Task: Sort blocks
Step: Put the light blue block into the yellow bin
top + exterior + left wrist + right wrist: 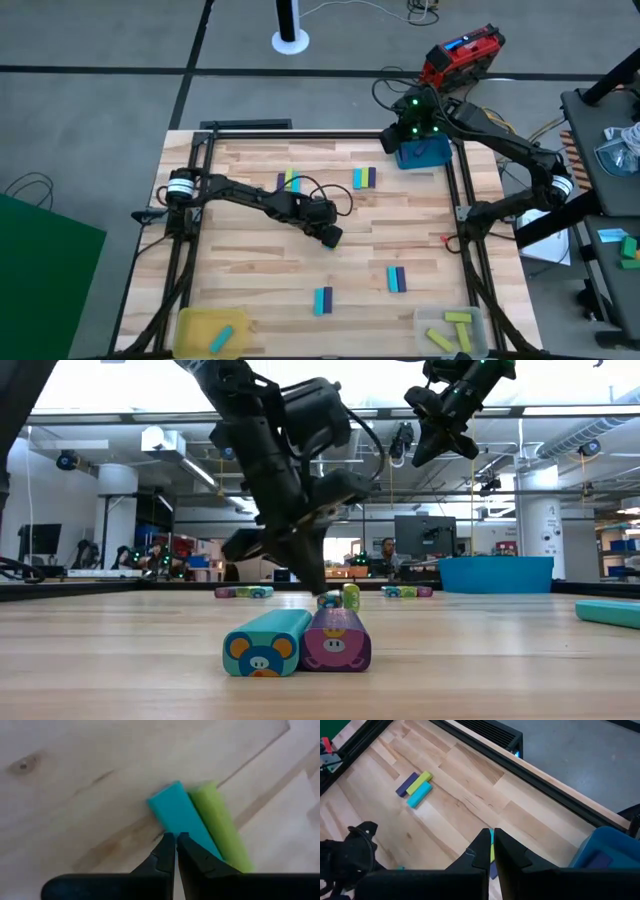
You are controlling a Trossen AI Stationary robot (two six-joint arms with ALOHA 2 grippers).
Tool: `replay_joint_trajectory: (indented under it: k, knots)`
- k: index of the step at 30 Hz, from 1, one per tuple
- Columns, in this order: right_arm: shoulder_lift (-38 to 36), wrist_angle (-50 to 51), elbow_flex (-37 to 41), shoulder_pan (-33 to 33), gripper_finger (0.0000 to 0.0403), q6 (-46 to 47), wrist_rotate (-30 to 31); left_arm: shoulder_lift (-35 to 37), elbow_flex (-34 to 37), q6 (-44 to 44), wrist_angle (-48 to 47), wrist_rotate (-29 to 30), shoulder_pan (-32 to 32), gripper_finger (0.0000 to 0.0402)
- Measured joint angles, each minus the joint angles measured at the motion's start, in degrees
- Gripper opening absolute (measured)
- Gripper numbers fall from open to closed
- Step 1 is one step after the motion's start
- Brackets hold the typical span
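My left gripper (pixel 331 237) is shut, low over the middle of the table. Its tips (pixel 176 838) stand at one end of a cyan block (pixel 180 817) that lies flat on the wood beside a yellow-green block (pixel 220 825). In the low view that pair (pixel 341 598) shows just past the fingers. My right gripper (pixel 492 834) is shut on nothing, high over the table's far right by the blue tray (pixel 425 153). Other blocks lie flat in small groups: far middle (pixel 290 181), (pixel 365 178), and near side (pixel 397 279), (pixel 323 300). My left gripper's shut fingertips (pixel 170 845) point steeply down at the cyan block's end nearest them (pixel 192 836), beside its long edge. I cannot tell whether they touch it. The block lies flat on the table against the yellow-green one.
A yellow tray (pixel 205 325) holding a cyan block sits at the near left corner. A clear tray (pixel 428 322) with yellow-green blocks sits at the near right. A dark frame (pixel 460 210) runs round the table. The wood left of the near groups is bare.
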State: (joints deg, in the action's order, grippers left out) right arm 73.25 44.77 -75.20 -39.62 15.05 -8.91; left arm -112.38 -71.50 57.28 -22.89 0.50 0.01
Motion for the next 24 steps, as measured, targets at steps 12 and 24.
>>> replay_joint_trajectory:
  k: [12, 24]
  knots:
    - [0.00, -0.02, 0.00, -0.01, 0.0013, -0.07, 0.00, 1.11, -3.31, -4.51, -20.76, -0.62, -0.02, 0.0000]
    - [0.00, 0.00, 0.00, -0.02, 0.0013, -0.26, -0.02, 2.10, -12.66, 5.65, -22.53, 0.50, 0.11, 0.0010]
